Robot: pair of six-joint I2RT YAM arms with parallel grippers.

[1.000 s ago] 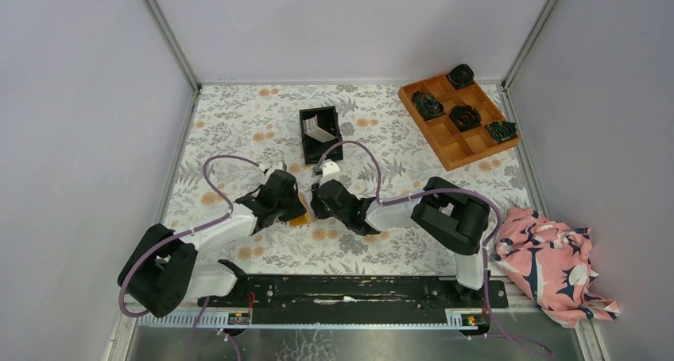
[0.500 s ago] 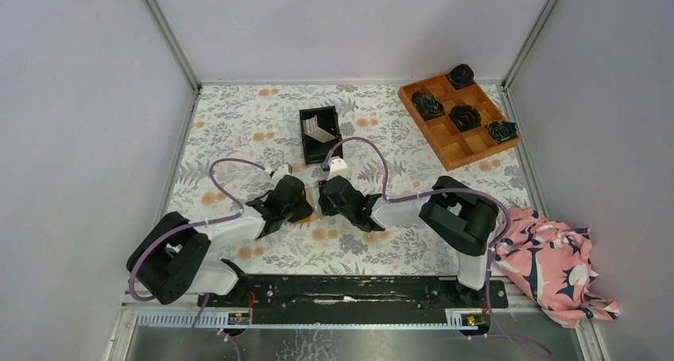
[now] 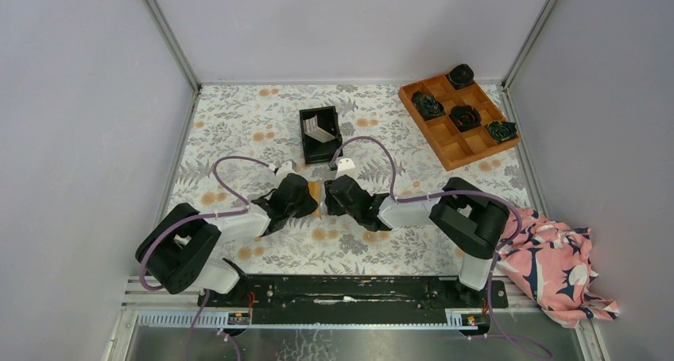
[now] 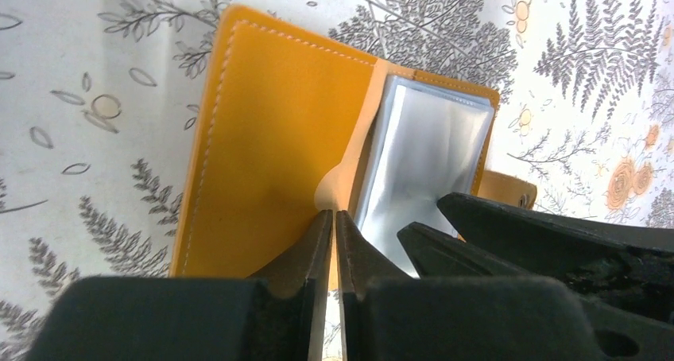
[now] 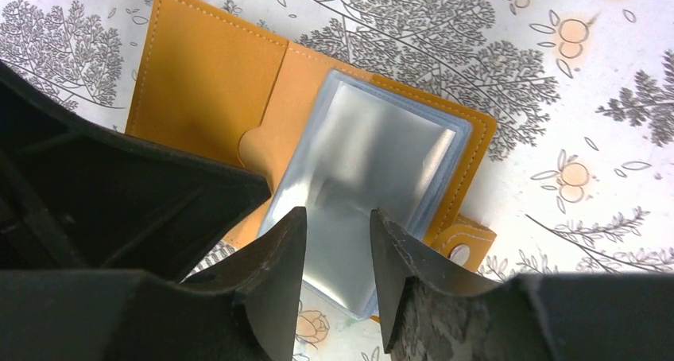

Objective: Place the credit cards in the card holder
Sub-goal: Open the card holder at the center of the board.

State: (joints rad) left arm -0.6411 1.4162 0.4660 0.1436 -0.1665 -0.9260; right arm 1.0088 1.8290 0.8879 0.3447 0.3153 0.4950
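Observation:
The card holder (image 3: 317,191) lies open on the floral table between my two grippers, orange inside (image 4: 270,138) with a stack of silvery clear sleeves (image 5: 381,154) on its right half. My left gripper (image 4: 334,212) is shut on the near edge of the orange left flap, by the pocket notch. My right gripper (image 5: 338,211) stands open just above the sleeves, with nothing between its fingers. Both grippers nearly touch over the holder: left gripper (image 3: 311,196), right gripper (image 3: 326,196). The credit cards (image 3: 319,128), pale and silvery, stand in the black bin (image 3: 306,136) beyond.
An orange compartment tray (image 3: 455,151) with dark rosettes sits at the far right. A pink patterned cloth (image 3: 556,265) lies at the near right. Cables loop over both arms, and grey walls close in the table.
Both arms have shifted a little to the right with the holder between them. The right jaws have spread wider. The left jaws have stayed shut on the flap.

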